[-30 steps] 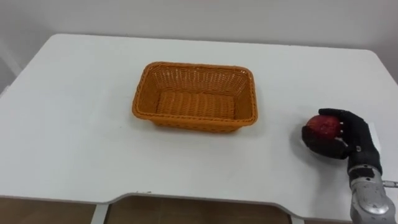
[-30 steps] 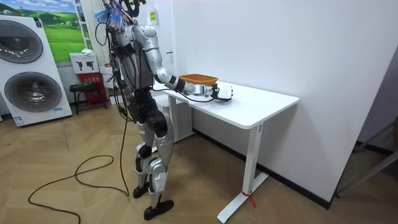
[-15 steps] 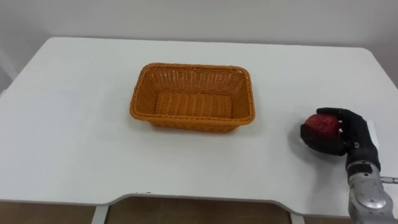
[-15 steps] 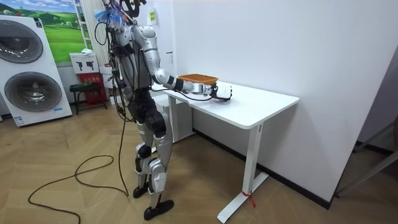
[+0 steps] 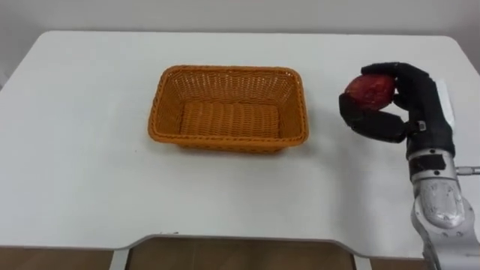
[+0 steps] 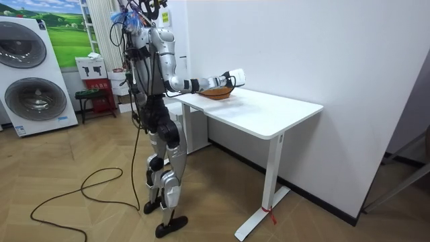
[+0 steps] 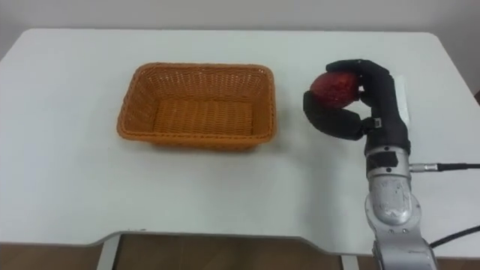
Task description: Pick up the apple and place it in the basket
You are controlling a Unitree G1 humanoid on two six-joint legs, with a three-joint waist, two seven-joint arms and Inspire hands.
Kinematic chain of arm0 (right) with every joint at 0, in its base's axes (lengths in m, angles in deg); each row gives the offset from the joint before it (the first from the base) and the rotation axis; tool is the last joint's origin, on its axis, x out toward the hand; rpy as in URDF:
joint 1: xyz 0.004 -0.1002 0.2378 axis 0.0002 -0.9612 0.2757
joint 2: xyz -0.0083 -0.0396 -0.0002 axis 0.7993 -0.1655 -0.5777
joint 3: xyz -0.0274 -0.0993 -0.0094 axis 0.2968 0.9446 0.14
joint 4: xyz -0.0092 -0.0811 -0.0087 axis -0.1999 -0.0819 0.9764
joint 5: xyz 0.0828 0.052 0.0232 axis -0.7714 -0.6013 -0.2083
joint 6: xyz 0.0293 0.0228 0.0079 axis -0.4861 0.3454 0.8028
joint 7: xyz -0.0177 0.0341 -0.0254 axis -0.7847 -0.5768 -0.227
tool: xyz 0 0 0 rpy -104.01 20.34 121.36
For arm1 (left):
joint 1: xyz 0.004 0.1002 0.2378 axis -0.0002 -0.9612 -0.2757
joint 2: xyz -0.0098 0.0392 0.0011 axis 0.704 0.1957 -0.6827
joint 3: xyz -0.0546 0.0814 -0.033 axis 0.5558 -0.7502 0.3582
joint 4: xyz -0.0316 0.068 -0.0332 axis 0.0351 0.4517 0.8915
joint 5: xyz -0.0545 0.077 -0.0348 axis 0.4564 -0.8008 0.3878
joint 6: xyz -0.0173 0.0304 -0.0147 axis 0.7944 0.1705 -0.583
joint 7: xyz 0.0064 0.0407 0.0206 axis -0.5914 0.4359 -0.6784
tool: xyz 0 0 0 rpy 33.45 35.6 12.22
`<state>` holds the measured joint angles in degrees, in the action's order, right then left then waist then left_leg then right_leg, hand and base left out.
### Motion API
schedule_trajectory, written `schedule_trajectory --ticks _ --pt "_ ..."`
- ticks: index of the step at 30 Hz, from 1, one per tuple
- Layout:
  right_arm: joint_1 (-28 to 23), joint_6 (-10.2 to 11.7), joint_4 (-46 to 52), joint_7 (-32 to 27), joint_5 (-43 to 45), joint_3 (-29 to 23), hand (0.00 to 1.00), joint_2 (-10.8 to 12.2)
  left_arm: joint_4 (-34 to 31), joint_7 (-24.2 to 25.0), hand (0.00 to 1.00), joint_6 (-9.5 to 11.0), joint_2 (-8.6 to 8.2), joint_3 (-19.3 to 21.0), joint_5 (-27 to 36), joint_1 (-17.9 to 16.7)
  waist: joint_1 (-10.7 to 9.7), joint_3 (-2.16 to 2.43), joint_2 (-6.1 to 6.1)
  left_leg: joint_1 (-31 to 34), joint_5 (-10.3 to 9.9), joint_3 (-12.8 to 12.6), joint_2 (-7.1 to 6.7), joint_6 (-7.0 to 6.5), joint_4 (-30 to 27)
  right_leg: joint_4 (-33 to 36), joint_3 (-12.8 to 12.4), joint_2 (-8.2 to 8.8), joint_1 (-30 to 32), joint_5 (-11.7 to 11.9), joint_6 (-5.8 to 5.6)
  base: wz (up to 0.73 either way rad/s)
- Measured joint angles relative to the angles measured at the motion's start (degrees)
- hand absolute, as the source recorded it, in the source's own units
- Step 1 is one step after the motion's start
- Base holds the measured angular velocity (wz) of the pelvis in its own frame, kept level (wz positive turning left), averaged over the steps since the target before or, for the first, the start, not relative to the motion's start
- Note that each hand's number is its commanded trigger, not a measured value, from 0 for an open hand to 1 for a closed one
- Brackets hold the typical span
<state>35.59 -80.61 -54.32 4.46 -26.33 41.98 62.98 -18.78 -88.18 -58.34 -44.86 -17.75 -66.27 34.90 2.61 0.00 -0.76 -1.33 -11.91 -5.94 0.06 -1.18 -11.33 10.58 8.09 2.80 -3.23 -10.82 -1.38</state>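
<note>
A red apple is held in the air, with my right hand shut round it, to the right of the basket and above the white table. The same apple and right hand show in the right eye view. An empty orange wicker basket stands in the middle of the table; it is also the basket in the right eye view. In the room view my right arm reaches out over the table with the hand raised near the basket.
The table's front edge has a shallow cut-out near me. In the room view I stand at the table's front side; washing machines and a small stool are behind me, and a white wall runs along the table's far side.
My right hand has lifted the apple off the table and carried it up and towards the basket. The head camera has shifted slightly.
</note>
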Motion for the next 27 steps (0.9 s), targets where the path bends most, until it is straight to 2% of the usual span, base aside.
schedule_trajectory --ticks 1,8,9,10,16,22,27 --pt "0.0 -0.1 0.2 0.4 -0.1 0.2 1.00 0.0 0.0 0.0 0.00 0.0 0.00 -0.1 0.0 0.2 0.8 -0.03 -0.01 0.0 0.0 0.0 0.00 0.00 0.0 0.0 0.0 0.00 0.0 0.0 0.00 0.00" --pt "0.9 -0.6 2.1 2.8 2.3 4.2 0.98 0.1 -0.4 0.0 0.00 -0.5 -0.17 -2.7 -0.2 1.1 1.8 -0.24 0.25 0.4 0.0 -0.2 0.05 0.00 -0.1 0.0 -0.1 -0.05 0.4 0.0 0.00 -0.01" --pt "1.4 -1.2 2.3 4.0 2.9 4.9 0.63 0.1 -0.4 0.0 0.00 -0.6 -0.29 -3.4 -0.2 1.5 2.0 -0.23 0.26 0.7 0.0 -0.2 0.04 0.00 -0.2 0.0 -0.1 -0.03 0.6 0.0 0.00 0.00" --pt "1.8 -1.3 2.3 5.2 3.4 5.4 0.00 0.1 -0.4 0.1 0.00 -0.6 -0.35 -3.8 -0.2 2.1 2.5 -0.21 0.23 1.1 0.0 -0.2 0.04 0.01 -0.2 0.1 -0.1 -0.03 1.2 0.0 0.01 0.00" --pt "2.7 -2.8 5.2 9.8 4.4 10.8 0.00 0.3 -0.3 0.8 0.00 -0.7 -0.34 -6.2 -0.1 2.6 2.9 -0.21 0.31 1.6 0.0 0.1 -0.01 -0.01 -0.6 0.1 0.0 0.01 1.3 0.1 0.09 0.02" --pt "2.6 -4.3 6.0 11.4 5.2 13.5 0.00 1.1 -0.3 1.2 0.00 -1.2 -0.44 -6.6 0.0 3.5 3.9 -0.21 0.30 1.6 0.1 0.7 -0.03 -0.03 -0.5 0.0 0.4 0.07 1.1 0.1 0.09 0.04" --pt "2.6 -5.2 6.0 11.8 5.2 13.8 0.00 1.6 -0.4 0.9 0.00 -1.7 -0.84 -6.7 0.3 3.6 4.0 -0.25 0.27 1.6 0.1 1.0 -0.03 -0.04 -0.3 0.0 0.6 0.09 1.1 0.1 0.09 0.04"
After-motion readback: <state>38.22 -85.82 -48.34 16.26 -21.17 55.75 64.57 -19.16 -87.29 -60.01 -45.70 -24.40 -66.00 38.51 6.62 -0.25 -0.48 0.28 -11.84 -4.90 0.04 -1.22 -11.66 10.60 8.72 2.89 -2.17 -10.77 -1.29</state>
